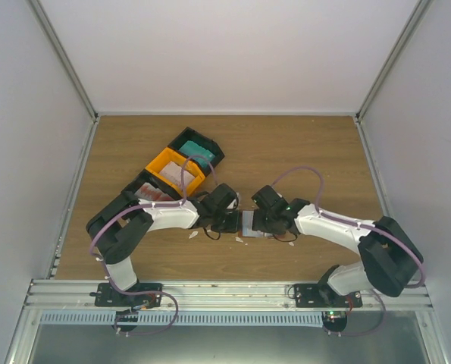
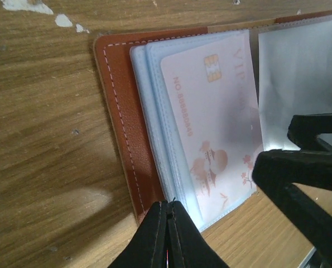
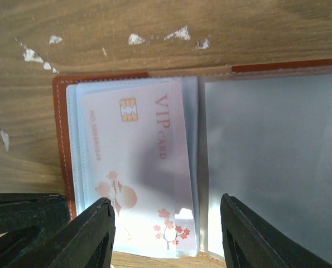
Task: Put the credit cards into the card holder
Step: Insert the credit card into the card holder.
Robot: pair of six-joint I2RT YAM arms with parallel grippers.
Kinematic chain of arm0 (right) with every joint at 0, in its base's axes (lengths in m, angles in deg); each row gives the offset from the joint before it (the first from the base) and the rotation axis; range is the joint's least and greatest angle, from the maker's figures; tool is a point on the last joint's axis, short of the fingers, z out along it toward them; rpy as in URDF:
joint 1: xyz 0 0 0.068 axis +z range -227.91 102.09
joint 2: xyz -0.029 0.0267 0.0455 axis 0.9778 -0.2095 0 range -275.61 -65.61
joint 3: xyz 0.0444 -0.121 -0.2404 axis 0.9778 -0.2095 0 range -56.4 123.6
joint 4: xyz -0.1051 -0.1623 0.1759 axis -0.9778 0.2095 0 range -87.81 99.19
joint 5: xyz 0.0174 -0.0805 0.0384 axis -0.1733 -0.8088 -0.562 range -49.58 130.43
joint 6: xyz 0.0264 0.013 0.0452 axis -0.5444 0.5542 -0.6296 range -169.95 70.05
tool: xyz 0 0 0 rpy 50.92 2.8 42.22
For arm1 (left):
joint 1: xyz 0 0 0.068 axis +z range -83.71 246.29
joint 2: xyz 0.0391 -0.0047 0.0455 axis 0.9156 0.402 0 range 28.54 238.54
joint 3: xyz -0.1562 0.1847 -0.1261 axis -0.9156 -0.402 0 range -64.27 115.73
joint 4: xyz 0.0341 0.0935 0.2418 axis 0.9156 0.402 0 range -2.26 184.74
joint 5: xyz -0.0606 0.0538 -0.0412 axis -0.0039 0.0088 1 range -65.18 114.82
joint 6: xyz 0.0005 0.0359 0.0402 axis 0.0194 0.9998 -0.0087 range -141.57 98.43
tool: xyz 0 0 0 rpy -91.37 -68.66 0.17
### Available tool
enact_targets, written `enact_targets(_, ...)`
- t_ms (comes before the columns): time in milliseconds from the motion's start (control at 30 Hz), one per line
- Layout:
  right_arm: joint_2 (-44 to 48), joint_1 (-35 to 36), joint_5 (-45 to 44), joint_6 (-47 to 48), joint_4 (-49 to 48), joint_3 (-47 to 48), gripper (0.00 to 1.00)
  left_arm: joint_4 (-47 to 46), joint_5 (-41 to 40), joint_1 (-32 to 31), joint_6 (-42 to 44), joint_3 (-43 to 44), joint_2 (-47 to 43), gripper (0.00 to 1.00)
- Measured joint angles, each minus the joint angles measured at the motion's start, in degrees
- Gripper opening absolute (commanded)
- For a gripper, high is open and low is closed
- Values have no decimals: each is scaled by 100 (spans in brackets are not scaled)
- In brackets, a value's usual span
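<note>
Card holder (image 2: 118, 111) open, VIP card (image 3: 135, 167) hazy under sleeve (image 3: 75, 167), left claw (image 2: 168, 209) pinched shut, right claw (image 3: 167, 204) parted

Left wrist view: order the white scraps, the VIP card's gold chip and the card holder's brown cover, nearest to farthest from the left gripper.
1. Card holder's brown cover, its bottom edge right beside the shut left gripper.
2. Gold chip, upper middle, on the VIP card.
3. White scraps, top-left corner.
</note>
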State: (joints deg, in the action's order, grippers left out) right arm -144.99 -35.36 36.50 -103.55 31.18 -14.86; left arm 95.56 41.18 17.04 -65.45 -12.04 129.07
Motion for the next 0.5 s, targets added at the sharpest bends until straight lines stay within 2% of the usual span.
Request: enact_targets(500, -688, 505, -129, 66, 243, 380, 53, 267, -214, -125, -7, 59, 22, 3)
